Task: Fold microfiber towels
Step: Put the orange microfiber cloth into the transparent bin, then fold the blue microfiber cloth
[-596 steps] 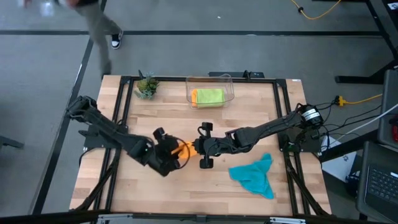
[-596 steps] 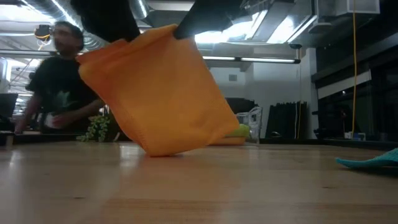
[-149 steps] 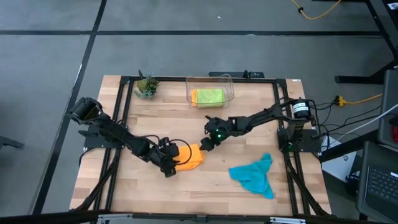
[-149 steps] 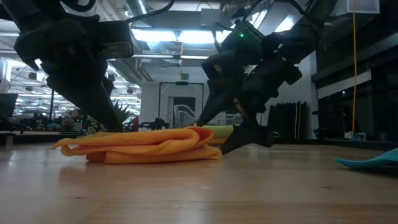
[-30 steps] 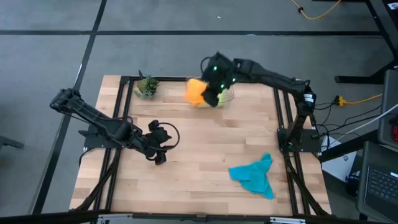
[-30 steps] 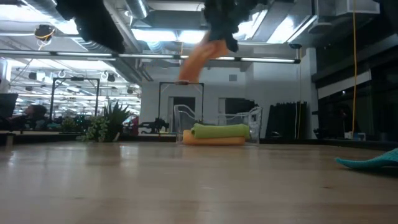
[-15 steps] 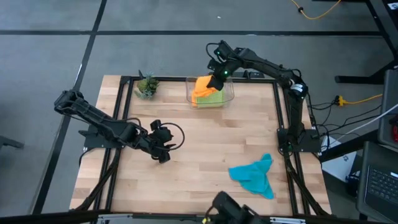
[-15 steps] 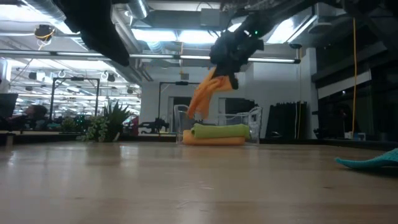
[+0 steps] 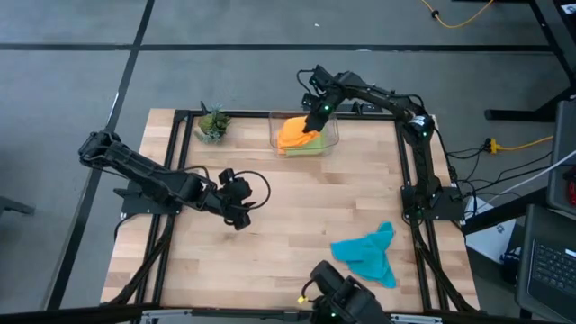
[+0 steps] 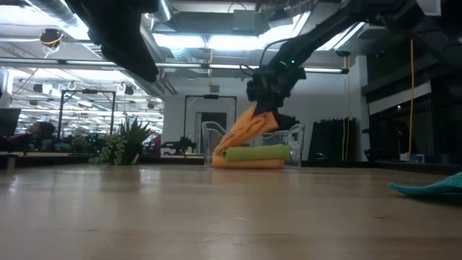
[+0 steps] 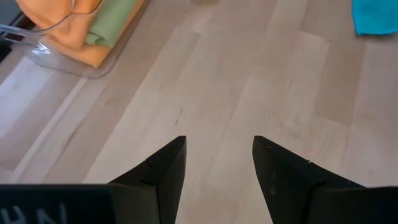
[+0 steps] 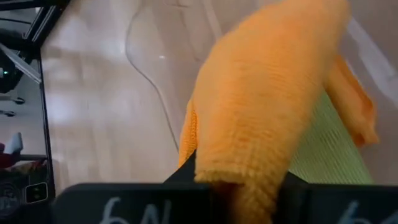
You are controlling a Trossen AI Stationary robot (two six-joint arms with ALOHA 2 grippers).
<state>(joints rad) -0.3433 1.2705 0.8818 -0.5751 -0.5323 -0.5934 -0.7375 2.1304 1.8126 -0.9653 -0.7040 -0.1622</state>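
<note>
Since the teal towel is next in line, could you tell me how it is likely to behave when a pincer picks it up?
The teal towel lies crumpled with loose points, so it will probably sag and unfold from one pinch. The orange towel droops limply from the right pincer over the clear bin, suggesting similar floppiness. It looks light and unlikely to roll.

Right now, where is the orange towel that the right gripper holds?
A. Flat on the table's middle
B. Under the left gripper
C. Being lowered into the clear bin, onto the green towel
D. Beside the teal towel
C: the right gripper holds the orange towel over the green towel in the clear bin.
</note>
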